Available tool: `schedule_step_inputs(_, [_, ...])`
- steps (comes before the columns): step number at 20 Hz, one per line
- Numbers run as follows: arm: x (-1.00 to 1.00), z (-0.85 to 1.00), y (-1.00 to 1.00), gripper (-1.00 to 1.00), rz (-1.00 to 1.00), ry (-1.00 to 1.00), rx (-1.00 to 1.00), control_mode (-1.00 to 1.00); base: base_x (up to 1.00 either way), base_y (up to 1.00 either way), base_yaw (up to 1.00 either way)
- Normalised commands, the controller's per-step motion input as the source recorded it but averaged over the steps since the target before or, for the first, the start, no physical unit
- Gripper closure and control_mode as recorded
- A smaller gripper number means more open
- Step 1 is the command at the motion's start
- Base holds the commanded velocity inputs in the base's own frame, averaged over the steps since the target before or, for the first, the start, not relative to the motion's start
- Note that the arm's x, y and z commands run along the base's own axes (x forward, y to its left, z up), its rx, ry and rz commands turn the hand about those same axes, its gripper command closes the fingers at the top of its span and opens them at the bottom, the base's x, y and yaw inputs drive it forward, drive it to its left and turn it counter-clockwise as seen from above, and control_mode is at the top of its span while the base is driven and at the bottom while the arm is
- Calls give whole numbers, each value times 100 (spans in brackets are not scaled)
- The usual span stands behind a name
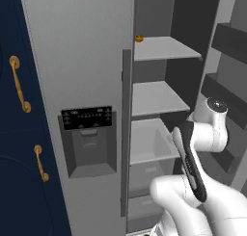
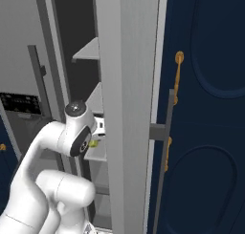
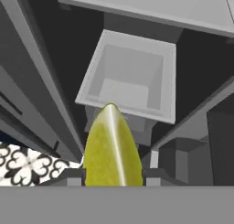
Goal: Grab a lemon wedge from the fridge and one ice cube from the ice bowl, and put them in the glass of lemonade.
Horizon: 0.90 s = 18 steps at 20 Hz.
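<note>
From the left base view, the fridge (image 1: 77, 61) stands with its right door swung open; bare shelves show inside, with a small orange round thing (image 1: 139, 38) at the back of the top shelf (image 1: 164, 48); the arm reaches in at the level of the third shelf, so shelf edges and the door's racks sit close around it.

From the right base view, the open door's edge (image 2: 127, 109) rises just beside the arm; a speck of yellow, the lemon wedge (image 2: 94, 143), shows past the wrist inside the fridge.

In the hand view, the wedge (image 3: 112, 150) sits between the two fingertips (image 3: 75, 176), seemingly pinched by the gripper (image 2: 98, 132); an open drawer (image 3: 128, 79) lies beyond.

By this, the wedge looks picked but not yet carried out; the ice cube and both drops remain; backing straight out through the narrow gap seems safest.
</note>
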Motion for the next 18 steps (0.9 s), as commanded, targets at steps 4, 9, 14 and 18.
schedule_step_inputs(4, [-100,30,11,100,0,0,-2,-100,0,0,0])
schedule_step_inputs(9, [-80,41,21,100,0,0,-5,-100,0,0,0])
schedule_step_inputs(14, [0,0,0,100,0,0,0,100,-67,49,1])
schedule_step_inputs(18, [0,0,0,100,0,0,0,100,-100,47,7])
